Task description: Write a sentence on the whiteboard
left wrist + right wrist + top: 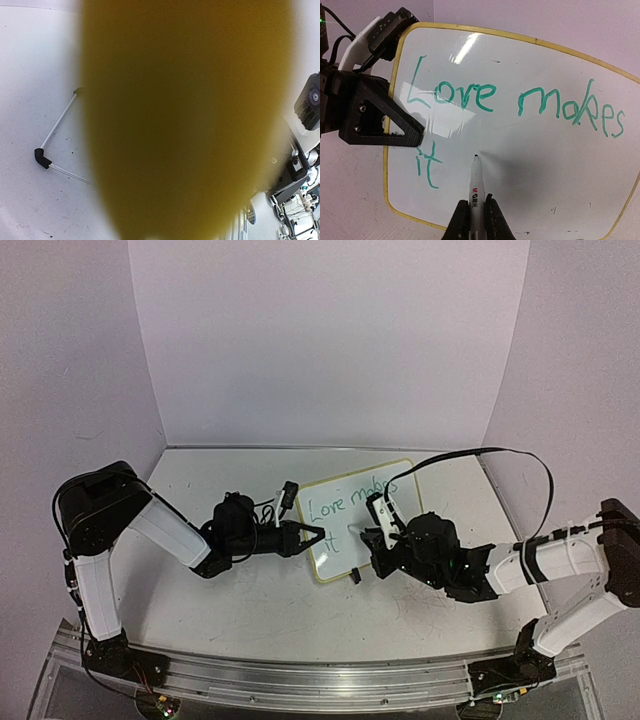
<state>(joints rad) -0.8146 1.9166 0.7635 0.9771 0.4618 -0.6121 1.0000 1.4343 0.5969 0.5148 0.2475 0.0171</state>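
A: State of the right gripper (475, 209)?
B: Clamped on a marker (476, 186), low on the barrel. The pen runs out toward 12 o'clock in the wrist view. Its tip is at the whiteboard (540, 155); contact looks likely, but I can't confirm it.

A: Why grip so far back?
B: My guess is it keeps the fingers off the board and leaves the tip visible to the wrist cam.

A: Where's the tip relative to the text?
B: Green writing (470, 97) reads "Love makes" on the top line and "it" below. "it" sits at 9 o'clock of the tip, just beside it, so the tip is lined up for the next word. The sentence looks unfinished.

A: Left gripper (308, 536)?
B: It's at the board's 9 o'clock edge. One black finger lies across the front face at the frame and the rear finger is hidden. The left wrist cam is mostly a yellow blur, probably the frame right at the lens. I read that as pinched on the edge, bracing the board against pen pressure.

A: Where's the board overall?
B: On the table (250, 590), mid-field between the arms. The left claw is at its 9 o'clock and the right claw at about its 4. I can't tell whether it's flat or propped.

A: Risk?
B: The board could skate if the pinch is light.
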